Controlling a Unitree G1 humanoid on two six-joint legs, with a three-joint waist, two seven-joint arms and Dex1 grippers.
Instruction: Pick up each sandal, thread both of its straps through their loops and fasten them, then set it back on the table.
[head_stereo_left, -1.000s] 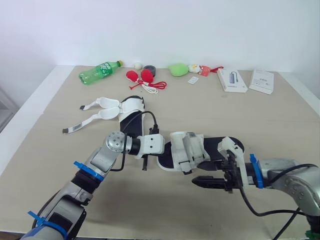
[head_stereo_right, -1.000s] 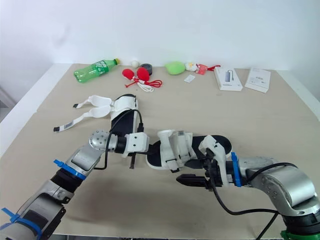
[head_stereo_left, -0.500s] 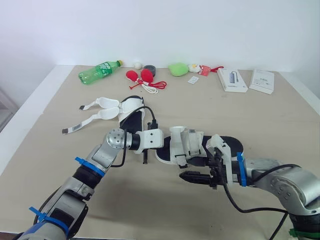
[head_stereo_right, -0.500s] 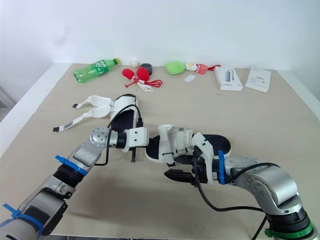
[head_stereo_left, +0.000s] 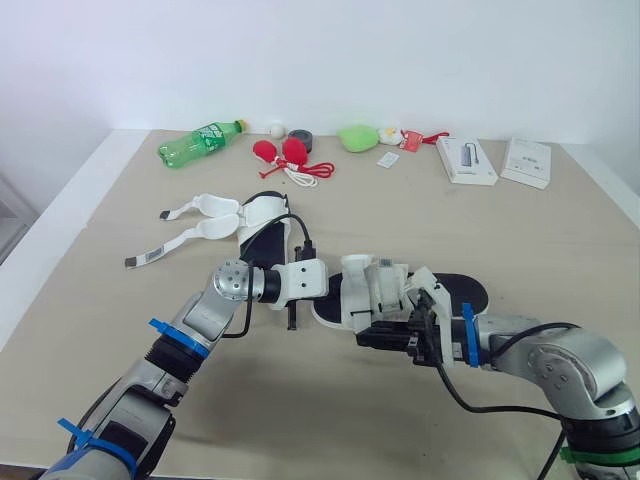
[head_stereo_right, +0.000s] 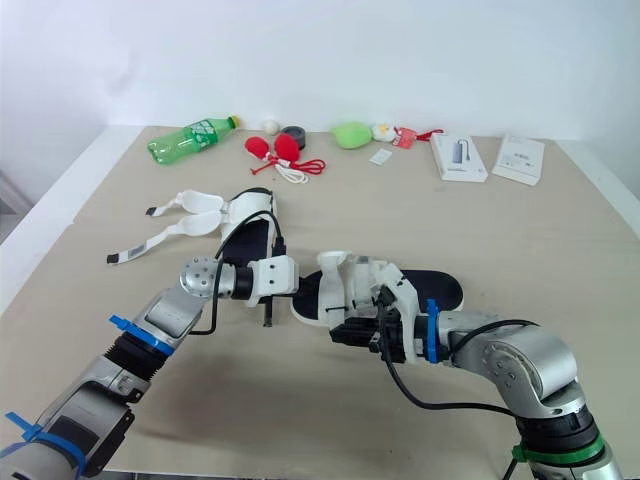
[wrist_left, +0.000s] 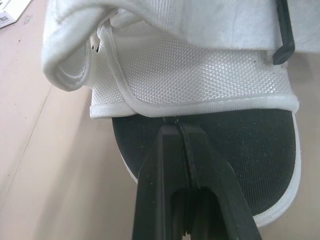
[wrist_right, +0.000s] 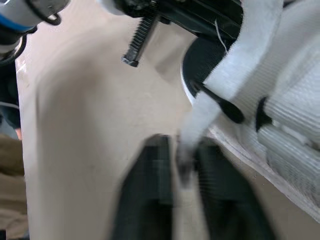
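Lying w/ long axis left-right: sandal

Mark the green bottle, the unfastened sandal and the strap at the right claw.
green bottle (head_stereo_left: 198, 144), left eye view, middle of its body.
unfastened sandal (head_stereo_left: 262, 209), left eye view, white upper.
strap (wrist_right: 197, 122), right wrist view, loose length near its end.

Near sandal with a black sole and white mesh-weave upper, strap plain white, far sandal likewise black and white, green bottle, red balls, plain beige surface, white boxes
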